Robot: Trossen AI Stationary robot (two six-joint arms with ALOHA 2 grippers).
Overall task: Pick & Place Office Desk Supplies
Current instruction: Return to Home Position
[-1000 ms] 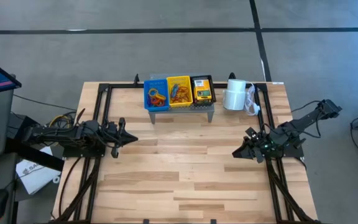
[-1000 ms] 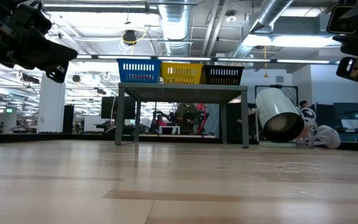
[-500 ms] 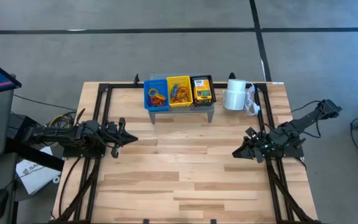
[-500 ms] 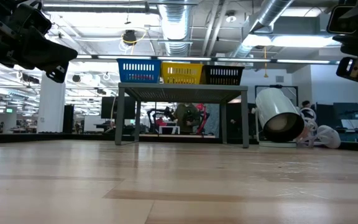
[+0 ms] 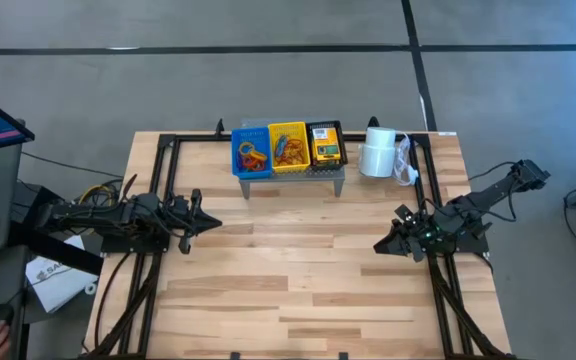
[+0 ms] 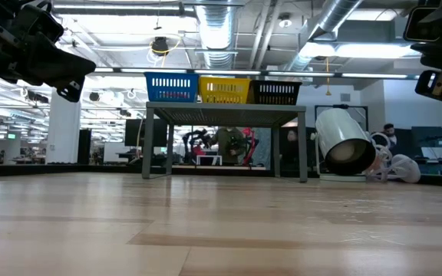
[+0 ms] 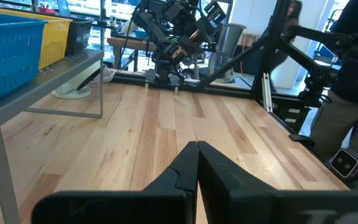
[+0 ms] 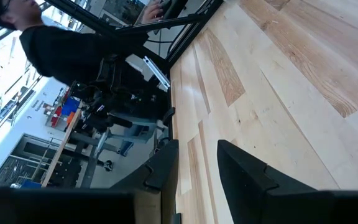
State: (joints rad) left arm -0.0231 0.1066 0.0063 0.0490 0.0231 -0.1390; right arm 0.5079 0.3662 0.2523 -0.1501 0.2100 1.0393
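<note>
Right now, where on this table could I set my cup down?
Free: the middle of the table, between the left fingers and right fingers, and its whole near half. Crowded: the far edge, holding the shelf of baskets and the white lamp.

Tabletop (image 5: 298, 290): bare wood over the middle and near half, an open lane between my left hand (image 5: 208, 222) and my right hand (image 5: 380, 245).
Far edge, centre: shelf (image 5: 303, 173), top filled by the blue basket (image 5: 251, 152), yellow basket (image 5: 288, 145) and black basket (image 5: 326, 143), packed side by side.
Under the shelf: open gap between its legs.
Just beside it, on my right: white lamp (image 5: 378, 152), standing on its base.
</note>
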